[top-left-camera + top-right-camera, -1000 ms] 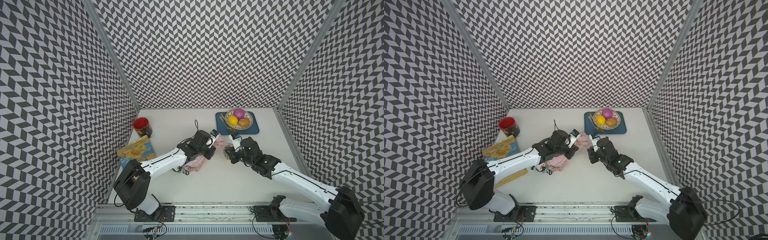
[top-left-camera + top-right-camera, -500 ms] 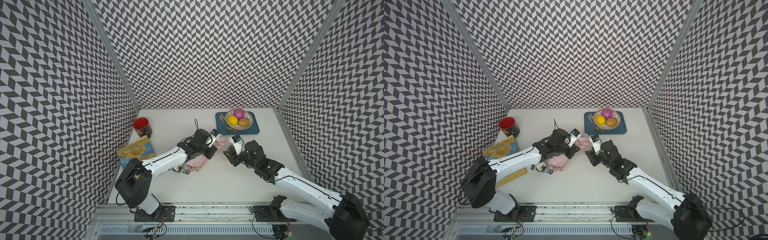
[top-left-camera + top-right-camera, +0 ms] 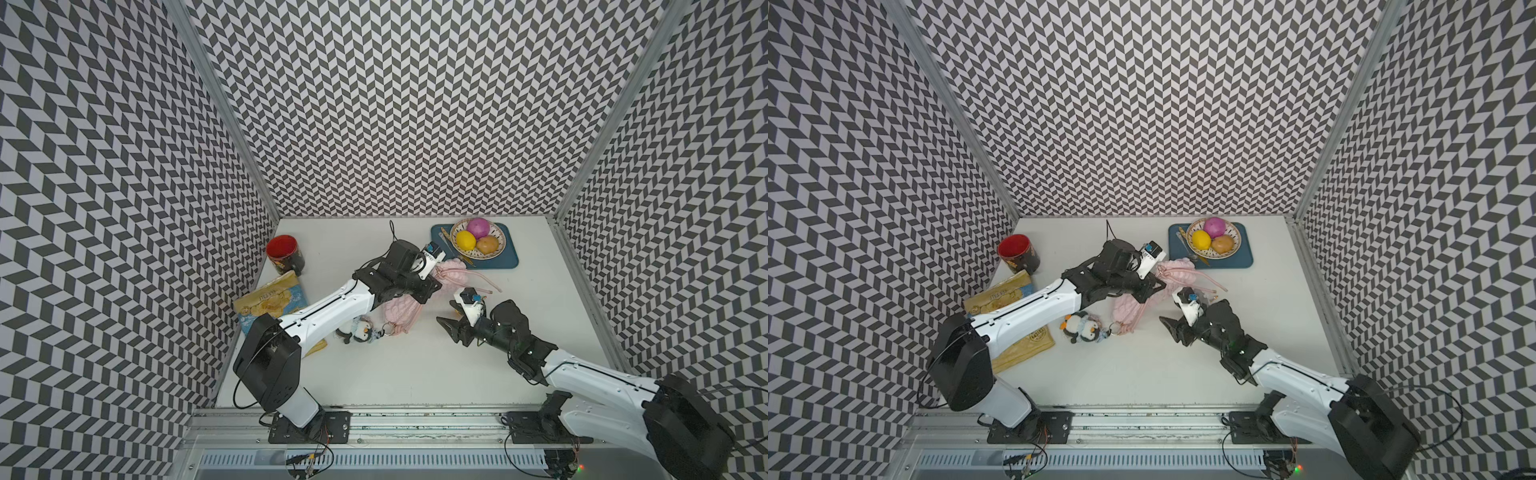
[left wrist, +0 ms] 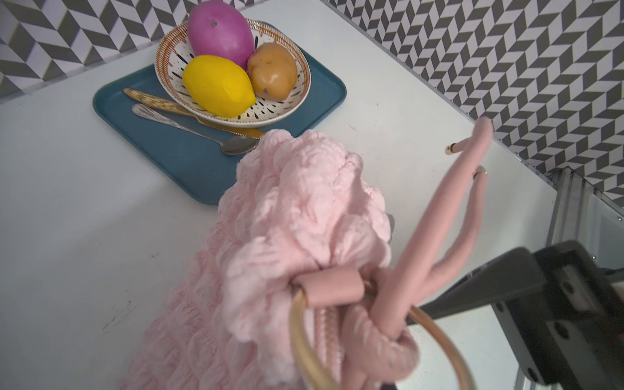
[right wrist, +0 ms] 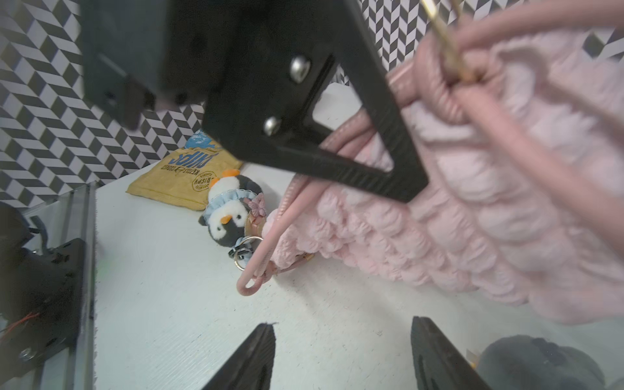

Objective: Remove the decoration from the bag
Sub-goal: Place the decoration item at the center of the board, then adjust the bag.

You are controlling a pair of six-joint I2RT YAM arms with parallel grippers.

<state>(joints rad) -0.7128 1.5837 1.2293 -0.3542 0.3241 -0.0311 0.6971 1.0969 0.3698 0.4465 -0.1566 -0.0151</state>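
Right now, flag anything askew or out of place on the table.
The bag hangs crumpled and tilted from the left claw, lower end on the table; the penguin charm lies flat beside it.

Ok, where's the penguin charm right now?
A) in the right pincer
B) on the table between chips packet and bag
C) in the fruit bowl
B: the penguin charm lies on the table between the chips packet and the bag; the right pincer is open and empty.
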